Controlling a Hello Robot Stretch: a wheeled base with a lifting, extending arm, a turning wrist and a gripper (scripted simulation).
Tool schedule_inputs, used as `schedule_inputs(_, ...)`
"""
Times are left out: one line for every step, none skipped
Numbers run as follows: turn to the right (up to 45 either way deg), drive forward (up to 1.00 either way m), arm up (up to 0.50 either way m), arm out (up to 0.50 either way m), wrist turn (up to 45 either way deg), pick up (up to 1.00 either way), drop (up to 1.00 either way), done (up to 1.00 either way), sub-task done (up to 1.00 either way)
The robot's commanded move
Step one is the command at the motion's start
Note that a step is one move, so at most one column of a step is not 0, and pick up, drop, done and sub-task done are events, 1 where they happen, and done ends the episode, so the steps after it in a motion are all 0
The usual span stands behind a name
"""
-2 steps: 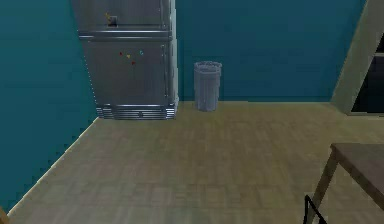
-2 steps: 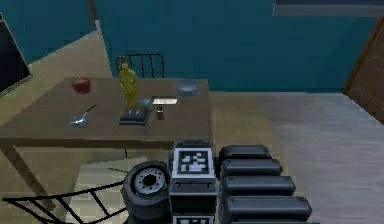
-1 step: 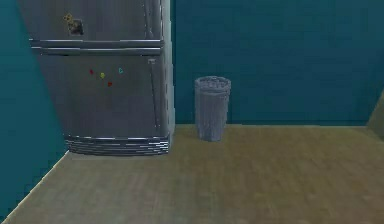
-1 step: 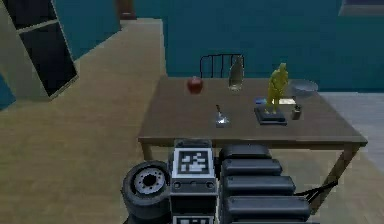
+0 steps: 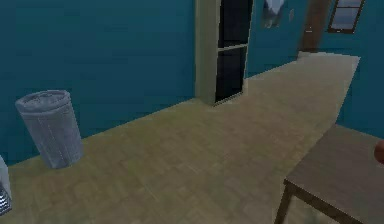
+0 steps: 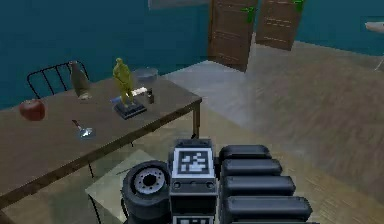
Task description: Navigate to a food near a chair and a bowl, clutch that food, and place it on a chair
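Apple (image 6: 35, 108) on the table (image 6: 45, 155)'s left end, chair (image 6: 45, 75) behind it — bowl (image 6: 148, 73)'s a faint blob. Arm (image 6: 250, 185) low at table's near edge; gripper (image 6: 148, 188) tip unclear, can't tell fingers' state or hold.

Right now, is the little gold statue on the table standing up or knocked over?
Standing up. The gold statue rises straight up, its bottom flat on the brown table.

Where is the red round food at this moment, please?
At the arm side view's left, the red round food lies on the wooden table, close before the dark chair and left of the grey bottle.
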Motion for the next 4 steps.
schedule_inputs(0.0,0.95,0.00,0.00,0.0,0.00,0.00,0.00,0.00)
schedule_inputs(45.0,0.00,0.00,0.00,0.0,0.00,0.00,0.00,0.00)
schedule_inputs(6.0,0.00,0.00,0.00,0.0,0.00,0.00,0.00,0.00)
schedule_inputs(0.0,1.00,0.00,0.00,0.0,0.00,0.00,0.00,0.00)
